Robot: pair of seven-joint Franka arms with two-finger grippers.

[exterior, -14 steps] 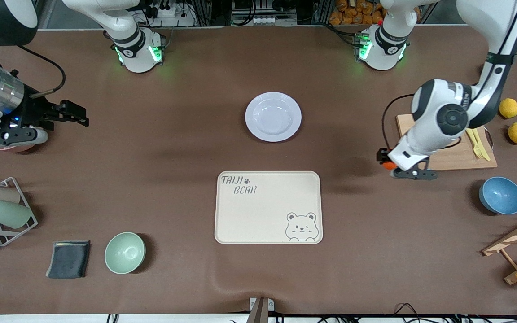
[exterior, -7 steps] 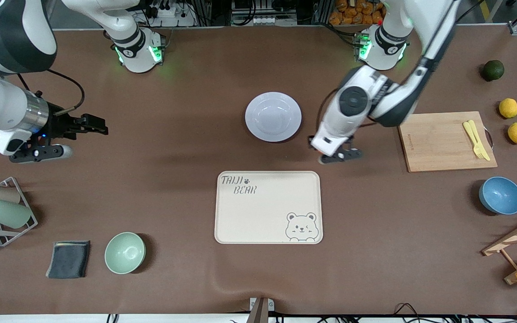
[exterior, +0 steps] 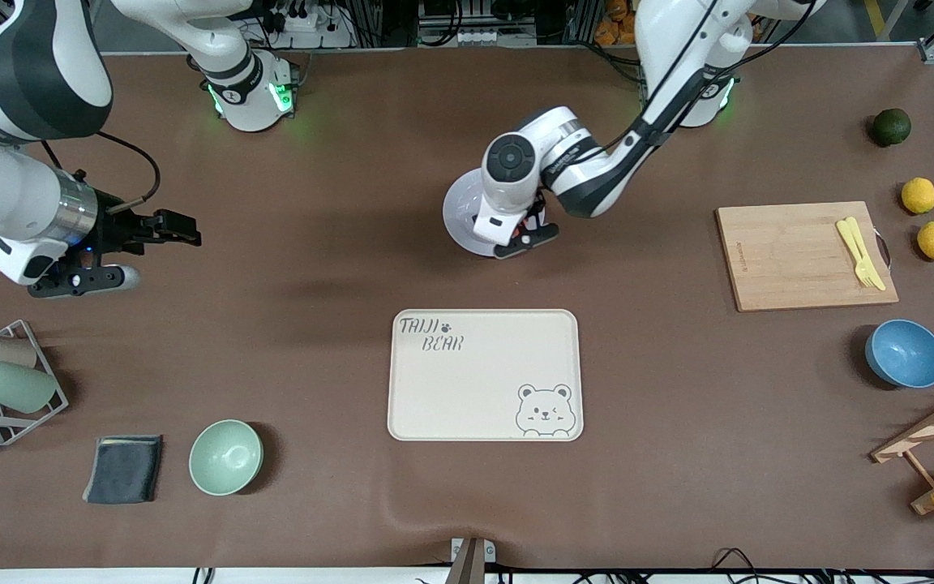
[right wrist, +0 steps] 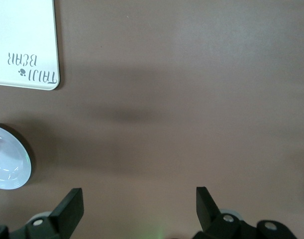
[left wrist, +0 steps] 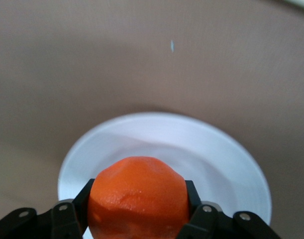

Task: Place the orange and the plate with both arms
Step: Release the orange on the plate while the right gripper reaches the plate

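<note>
The left gripper (left wrist: 138,219) clamped the orange (left wrist: 138,196) at its widest girth, over the plate (left wrist: 226,164). The fruit looked firm, dimpled and light, so prone to roll once released. The glossy plate seemed slippery, best taken by its wide rim. The right gripper (right wrist: 137,206) waited with fingers spread over bare table toward its own end, with open room around the plate.

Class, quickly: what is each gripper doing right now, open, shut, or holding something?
Left gripper: shut on the small round red-orange orange, over the round pale lavender-white plate.
Right gripper: open, holding nothing, waiting toward the right arm's end of the table.
</note>
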